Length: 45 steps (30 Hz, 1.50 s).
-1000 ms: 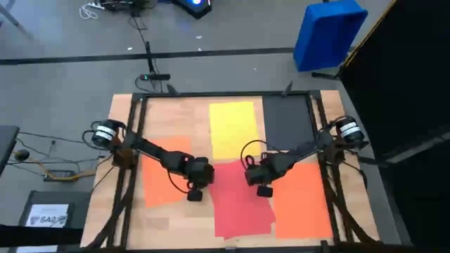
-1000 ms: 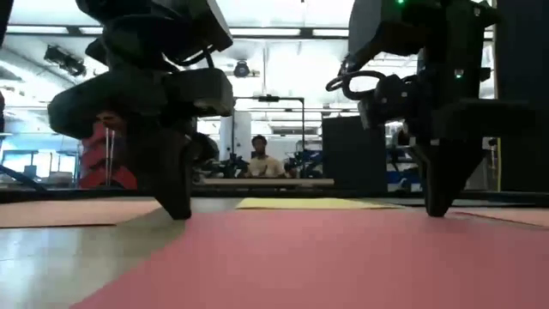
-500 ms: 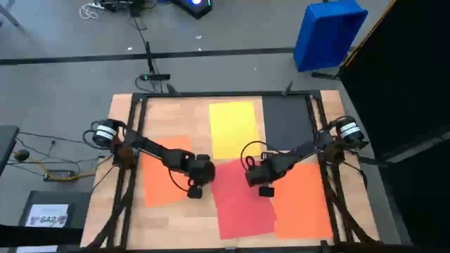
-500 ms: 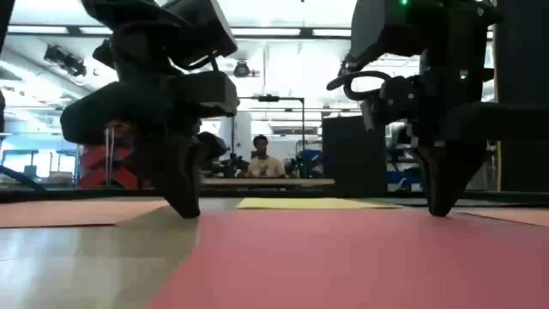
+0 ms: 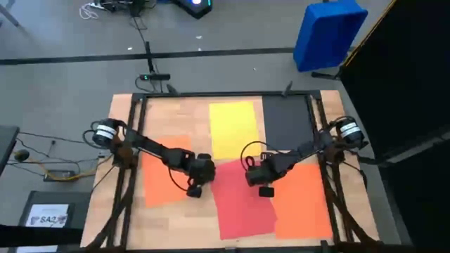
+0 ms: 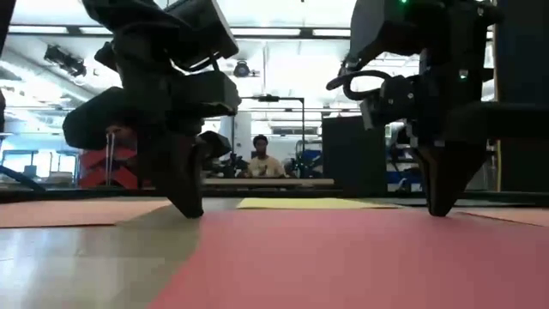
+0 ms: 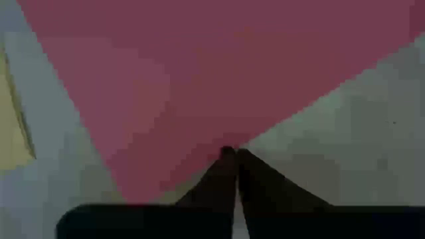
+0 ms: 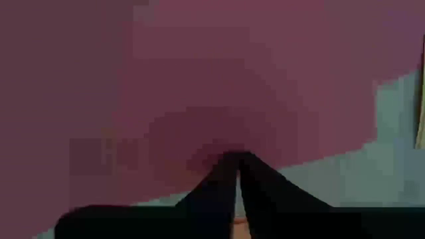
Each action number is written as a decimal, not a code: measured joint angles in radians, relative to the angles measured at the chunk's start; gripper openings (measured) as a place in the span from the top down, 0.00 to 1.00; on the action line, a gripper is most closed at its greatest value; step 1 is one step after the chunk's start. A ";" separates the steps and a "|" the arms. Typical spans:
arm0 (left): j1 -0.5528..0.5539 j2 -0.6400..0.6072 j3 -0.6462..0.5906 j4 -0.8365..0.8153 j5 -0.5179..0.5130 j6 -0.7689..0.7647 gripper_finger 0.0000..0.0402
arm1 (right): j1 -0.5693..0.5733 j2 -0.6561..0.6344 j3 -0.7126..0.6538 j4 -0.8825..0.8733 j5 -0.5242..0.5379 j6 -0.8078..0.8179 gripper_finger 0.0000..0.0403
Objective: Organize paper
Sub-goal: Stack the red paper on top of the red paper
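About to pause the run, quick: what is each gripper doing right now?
Left gripper: shut, holding nothing, tips pressed down at the edge of the red sheets.
Right gripper: shut, holding nothing, tips pressed down on the same sheets.

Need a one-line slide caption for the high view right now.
Both shut grippers, left and right, press on the flat red paper sheets.

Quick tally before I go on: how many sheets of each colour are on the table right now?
Yellow sheet: 1
Black sheet: 1
Red sheets: 2
Orange sheets: 2, one on the left, one on the right
Total: 6 sheets
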<state>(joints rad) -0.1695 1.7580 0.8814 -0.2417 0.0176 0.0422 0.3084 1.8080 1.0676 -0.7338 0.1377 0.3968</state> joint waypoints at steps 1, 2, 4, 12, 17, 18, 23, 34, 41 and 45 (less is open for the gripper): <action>0.000 0.000 0.000 0.000 -0.001 0.000 1.00 | 0.000 0.002 0.007 -0.005 0.000 0.002 1.00; 0.000 0.000 0.001 -0.003 -0.002 0.000 1.00 | 0.000 0.003 0.014 -0.012 0.000 0.006 1.00; 0.001 -0.008 0.002 -0.016 -0.001 0.000 1.00 | -0.002 0.004 0.023 -0.024 -0.002 0.019 1.00; 0.003 -0.067 -0.003 -0.081 -0.028 -0.020 1.00 | -0.003 0.002 0.027 -0.035 -0.003 0.066 1.00; 0.003 -0.086 -0.003 -0.143 -0.053 -0.026 1.00 | -0.001 -0.021 0.028 -0.050 -0.003 0.108 1.00; 0.003 -0.088 -0.003 -0.156 -0.062 -0.026 1.00 | 0.003 -0.031 0.028 -0.051 -0.002 0.117 1.00; 0.025 -0.105 -0.003 -0.115 -0.133 -0.022 1.00 | 0.050 -0.106 0.029 -0.023 0.032 0.164 1.00; 0.133 -0.044 0.014 0.189 -0.133 -0.006 1.00 | 0.289 -0.091 0.031 0.363 0.010 0.240 1.00; 0.138 0.079 0.157 0.172 -0.098 0.034 1.00 | 0.370 -0.016 0.031 0.472 -0.019 0.292 1.00; 0.141 0.137 0.239 0.158 -0.103 0.037 1.00 | 0.408 0.007 0.031 0.539 -0.063 0.295 1.00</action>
<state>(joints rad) -0.0289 1.8946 1.1204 -0.0839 -0.0855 0.0790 0.7160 1.8152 1.0981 -0.1953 0.0748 0.6913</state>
